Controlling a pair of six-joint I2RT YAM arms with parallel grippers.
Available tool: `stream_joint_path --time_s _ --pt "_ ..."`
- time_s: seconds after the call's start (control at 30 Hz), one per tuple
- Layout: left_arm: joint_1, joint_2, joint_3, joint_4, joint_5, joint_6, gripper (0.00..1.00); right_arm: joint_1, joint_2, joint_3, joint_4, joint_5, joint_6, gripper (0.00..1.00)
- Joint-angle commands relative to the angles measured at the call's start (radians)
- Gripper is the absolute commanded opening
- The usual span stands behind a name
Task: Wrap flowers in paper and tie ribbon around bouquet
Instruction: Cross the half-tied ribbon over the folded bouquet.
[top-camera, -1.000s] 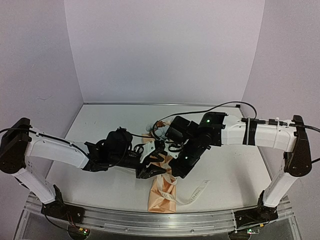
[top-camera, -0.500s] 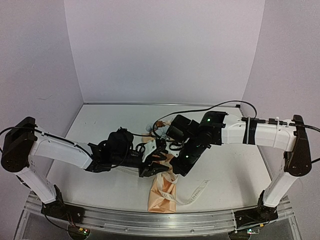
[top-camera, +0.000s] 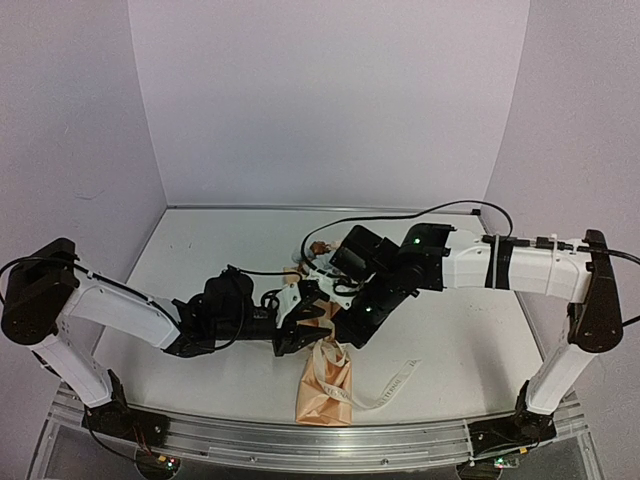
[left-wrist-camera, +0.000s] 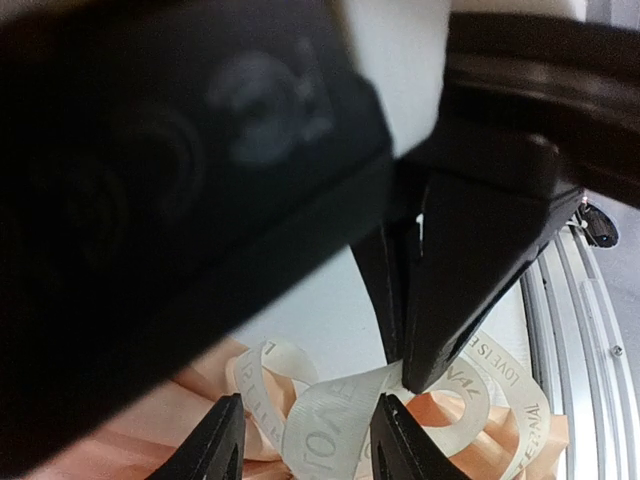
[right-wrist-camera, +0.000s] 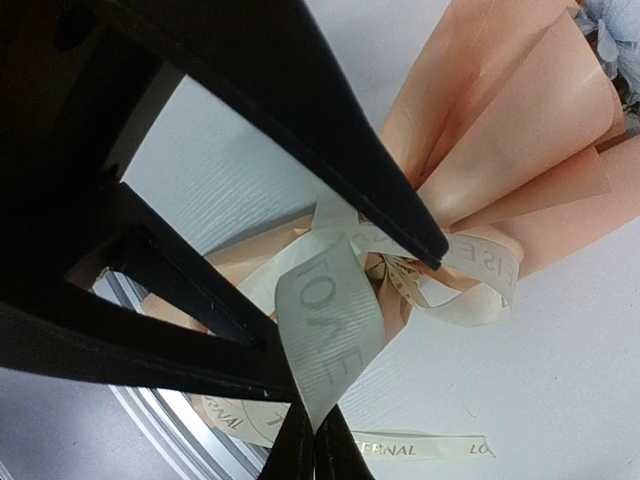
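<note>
bouquet (top-camera: 318, 400): a peach-pink paper cone with blooms at its wide end. I see it lying on the white tabletop (top-camera: 200, 250), in the middle and close to the near edge. Its narrow end points toward that edge and its wide end lies beyond both tools.
ribbon (right-wrist-camera: 320, 300): a narrow cream-white strip with dark printed lettering, looped loosely over the cone's waist. One end trails off to the right across the tabletop.
paper (right-wrist-camera: 500, 130): a peach-pink sheet, gathered into creased folds that fan out from the waist where the ribbon crosses.
flowers (right-wrist-camera: 612, 25): pale blue blooms just show at the wide end in my right wrist view. The stems are hidden inside the paper.
right tool (right-wrist-camera: 318, 435): fingers pressed together, pinching a strip of the ribbon that rises from the loops.
left tool (left-wrist-camera: 312, 405): fingers spread, just above the ribbon loops, with one loop showing between them. I cannot see them touching it.
both tools: their tips are close together over the cone's waist, the right tool's tip just ahead of the left tool's fingers.
</note>
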Motion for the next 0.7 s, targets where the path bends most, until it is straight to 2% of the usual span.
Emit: stream_joint_path --time_s 0.0,0.27,0.33,0.4,0.5,0.57,0.67 --pt "0.004 -0.034 -0.02 0.036 -0.054 0.031 0.44 -0.003 -0.025 0.024 0.054 -0.057 0.024 0.0" --pt "0.004 -0.023 0.0 0.012 -0.052 0.058 0.4 -0.009 -0.032 0.022 0.054 -0.066 0.038 0.0" --pt "0.004 -0.021 0.005 0.009 -0.048 0.061 0.35 -0.013 -0.035 0.018 0.054 -0.072 0.041 0.0" --pt "0.004 -0.019 0.008 0.006 -0.048 0.06 0.26 -0.016 -0.037 0.017 0.054 -0.076 0.046 0.0" --pt "0.004 -0.02 0.007 0.014 -0.057 0.043 0.1 -0.021 -0.043 0.011 0.056 -0.081 0.049 0.08" --pt "0.004 -0.024 -0.004 0.035 -0.073 0.024 0.05 -0.023 -0.053 0.002 0.059 -0.08 0.045 0.12" --pt "0.008 -0.035 -0.025 0.083 -0.123 -0.019 0.0 -0.024 -0.09 -0.042 0.091 -0.063 0.039 0.24"
